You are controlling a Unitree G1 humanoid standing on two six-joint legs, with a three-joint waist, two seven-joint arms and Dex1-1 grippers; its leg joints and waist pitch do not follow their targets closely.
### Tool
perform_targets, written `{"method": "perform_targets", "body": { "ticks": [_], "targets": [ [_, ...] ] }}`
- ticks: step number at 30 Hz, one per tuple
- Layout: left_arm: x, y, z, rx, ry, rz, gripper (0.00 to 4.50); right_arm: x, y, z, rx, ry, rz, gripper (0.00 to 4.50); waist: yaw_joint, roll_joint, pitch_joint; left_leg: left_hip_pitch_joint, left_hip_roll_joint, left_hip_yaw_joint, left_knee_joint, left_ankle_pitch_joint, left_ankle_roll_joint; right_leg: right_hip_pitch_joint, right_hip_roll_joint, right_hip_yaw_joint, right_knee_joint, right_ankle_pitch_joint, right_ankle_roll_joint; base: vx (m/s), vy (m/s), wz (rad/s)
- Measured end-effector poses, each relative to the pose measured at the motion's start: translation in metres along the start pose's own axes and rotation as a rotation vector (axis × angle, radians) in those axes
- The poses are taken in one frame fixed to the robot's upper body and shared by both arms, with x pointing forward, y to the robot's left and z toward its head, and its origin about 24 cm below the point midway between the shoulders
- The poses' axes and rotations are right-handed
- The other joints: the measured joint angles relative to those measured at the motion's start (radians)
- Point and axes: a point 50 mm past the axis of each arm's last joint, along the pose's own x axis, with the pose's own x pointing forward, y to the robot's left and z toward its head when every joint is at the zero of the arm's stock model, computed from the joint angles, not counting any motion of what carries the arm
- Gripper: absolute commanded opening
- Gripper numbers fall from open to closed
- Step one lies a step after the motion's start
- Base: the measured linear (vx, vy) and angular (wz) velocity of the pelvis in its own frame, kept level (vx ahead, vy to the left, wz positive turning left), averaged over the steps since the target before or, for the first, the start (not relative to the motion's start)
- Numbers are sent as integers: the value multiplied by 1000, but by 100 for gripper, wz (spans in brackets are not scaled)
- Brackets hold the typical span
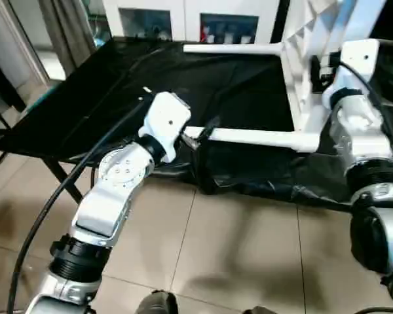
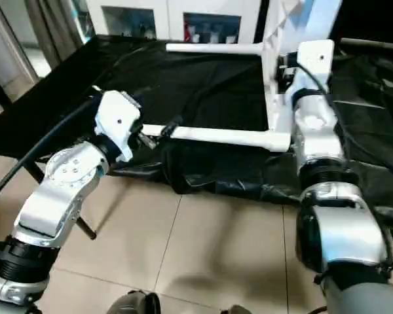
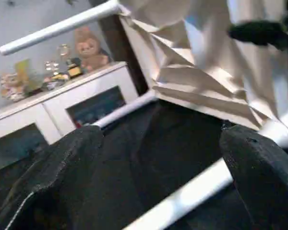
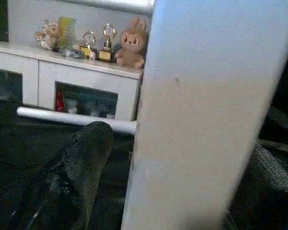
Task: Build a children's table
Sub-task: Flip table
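no legible text, as far as visible.

White cabinets [image 4: 62, 76] (toys on top) behind tiled floor [image 1: 249, 248].

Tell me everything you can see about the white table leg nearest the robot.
The near white plastic tube leg lies level, jutting leftward from a round corner socket of the white ribbed tabletop, which stands on edge on the black cloth-covered bench. It looks smooth and tapers slightly toward its free end. The left claw is in the air above the leg, fingers apart, not touching it. A second white leg runs parallel, farther back.
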Motion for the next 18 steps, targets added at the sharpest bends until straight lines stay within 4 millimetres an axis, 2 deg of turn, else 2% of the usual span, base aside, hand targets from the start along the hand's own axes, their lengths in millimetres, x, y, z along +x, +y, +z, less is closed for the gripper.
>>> {"method": "perform_targets", "body": {
  "ticks": [2,4,6,8,10,12,15,16,17,18],
  "targets": [
    [-7,3,-11,-49,38,68,439,-9,1,-6,10,-18,2,347,-3,0,0,3,0,0,0,0,0,3,0,0,0,0,0,0,0,0],
    [-25,7,-33,-118,99,165,439,-35,-3,-16,26,-82,-20,347,-5,-2,-11,6,0,-1,-4,0,0,6,0,-1,-4,-2,3,0,0,0],
    [-40,12,-52,-142,175,227,439,-50,-6,-29,26,-60,-36,347,-10,-1,-12,7,-1,-2,-2,0,0,7,1,0,-3,-3,6,0,0,0],
    [-53,13,-59,-152,202,271,439,-80,-12,-31,18,-105,-81,347,-5,-1,-16,7,-1,-2,-6,0,-1,10,1,-1,-7,-6,11,0,0,0],
    [-69,16,-67,-160,234,324,439,-105,-10,-34,12,-123,-89,347,-10,1,-19,10,-1,-2,-6,0,-1,12,1,0,-8,-7,13,0,0,0],
    [-78,17,-69,-163,247,352,439,-120,-10,-34,10,-116,-89,347,-13,1,-21,11,-1,-2,-7,-1,-1,12,1,0,-10,-7,13,0,0,0],
    [-96,16,-74,-171,281,399,439,-141,0,-39,51,-26,4,347,-26,1,-25,27,-4,-6,-20,-1,-1,18,1,-2,-27,-8,15,0,0,0],
    [-103,15,-78,-175,301,418,439,-149,11,-46,71,52,83,347,-36,0,-25,34,-4,-10,-24,-1,-1,25,2,-6,-36,-8,15,0,0,0],
    [-105,15,-80,-177,311,428,439,-154,20,-54,80,117,146,347,-44,-2,-24,39,-5,-13,-27,-1,-2,29,2,-11,-41,-9,15,-61,26,-24],
    [-105,15,-79,-180,309,431,439,-158,32,-62,91,189,221,347,-53,-1,-24,39,-5,-22,-28,-2,-3,33,0,-25,-50,-9,15,-52,14,-15]
  ]
}}
